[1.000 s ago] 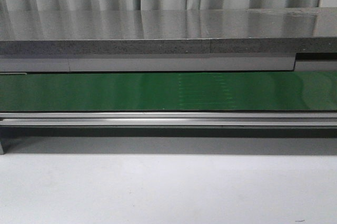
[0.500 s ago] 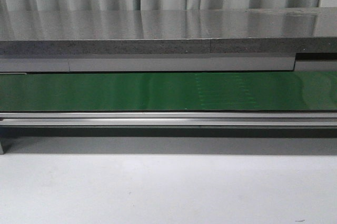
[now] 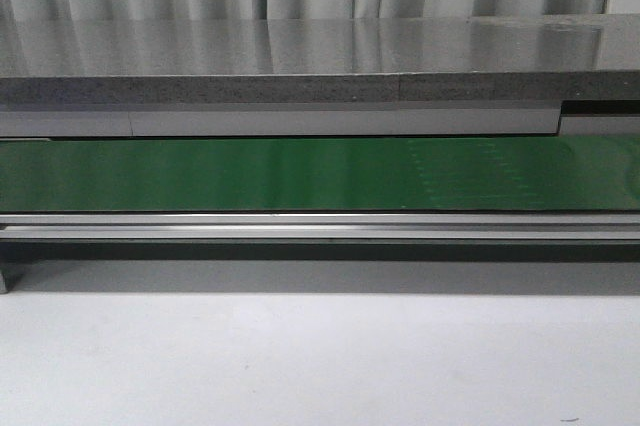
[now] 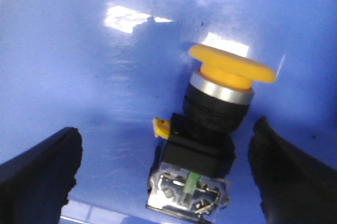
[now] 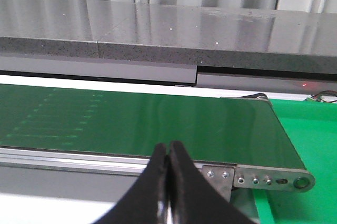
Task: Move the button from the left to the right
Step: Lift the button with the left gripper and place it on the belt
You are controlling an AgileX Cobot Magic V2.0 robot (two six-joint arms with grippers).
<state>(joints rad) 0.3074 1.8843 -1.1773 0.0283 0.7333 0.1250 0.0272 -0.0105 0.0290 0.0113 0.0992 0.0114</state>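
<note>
Left gripper (image 4: 163,182) gapes wide around the button (image 4: 210,140), centre-right on a blue surface, ungrasped. Right gripper (image 5: 167,182) is pinched closed, empty. Belt (image 3: 200,176) markings have drifted right, so it's running; pickup still pending.

No lettering, labels, brand marks or numbers can be read anywhere in these views. The button's (image 4: 210,129) yellow cap and black body carry no legible markings, and the green conveyor belt (image 3: 300,174), its metal rail and the grey stone counter (image 3: 300,51) behind it are likewise bare of any readable sign.
</note>
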